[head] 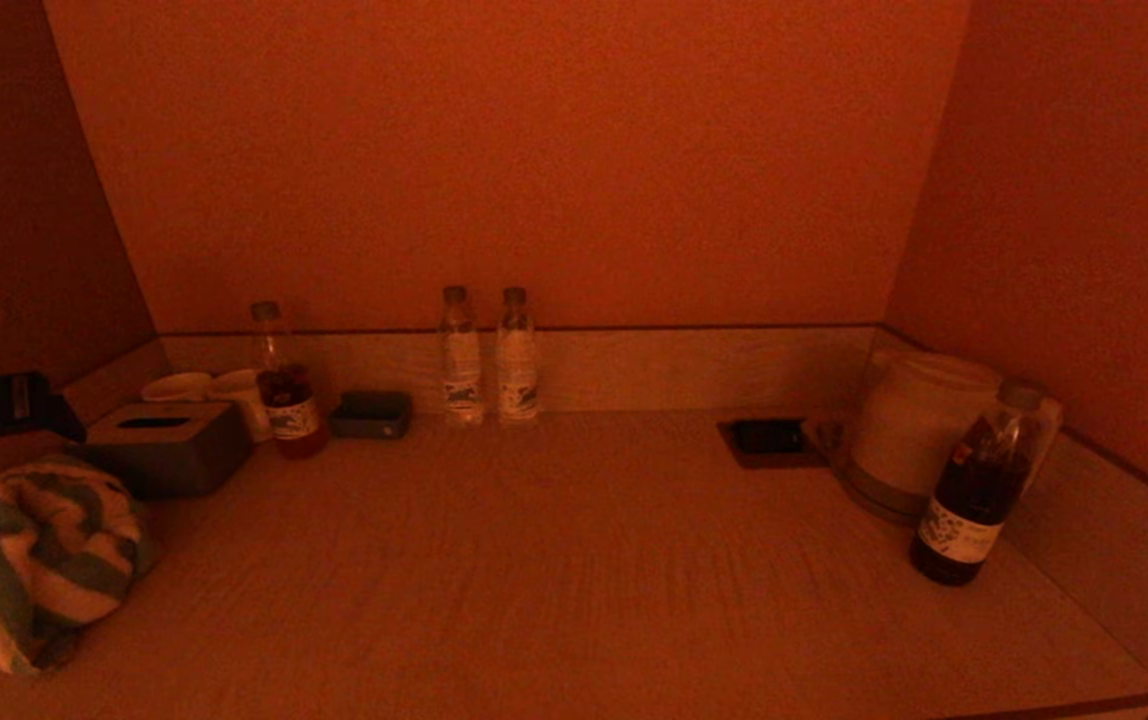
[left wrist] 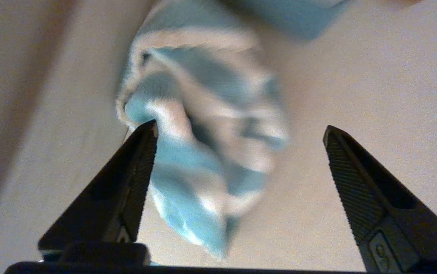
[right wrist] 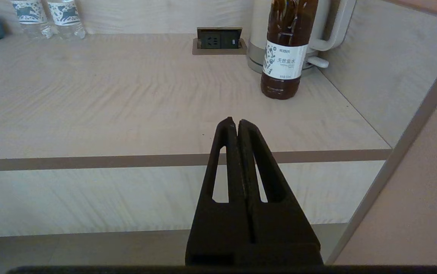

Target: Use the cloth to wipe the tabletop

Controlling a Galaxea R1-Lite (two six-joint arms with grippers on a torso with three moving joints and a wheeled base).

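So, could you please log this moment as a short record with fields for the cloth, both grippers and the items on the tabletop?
cloth: striped cloth bunched at the tabletop's near left end
left gripper: left gripper open above the cloth, not gripping it
right gripper: right gripper shut, holding nothing, off the tabletop's front edge
tabletop: tabletop bare in the middle
left items: tissue box, cups, red-drink bottle
back items: two water bottles
right items: kettle, dark bottle

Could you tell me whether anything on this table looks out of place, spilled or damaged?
Only the striped cloth stands out: it lies crumpled in a heap at the table's front left corner, with the open left claw above it. The bottles stand upright; no spill shows.
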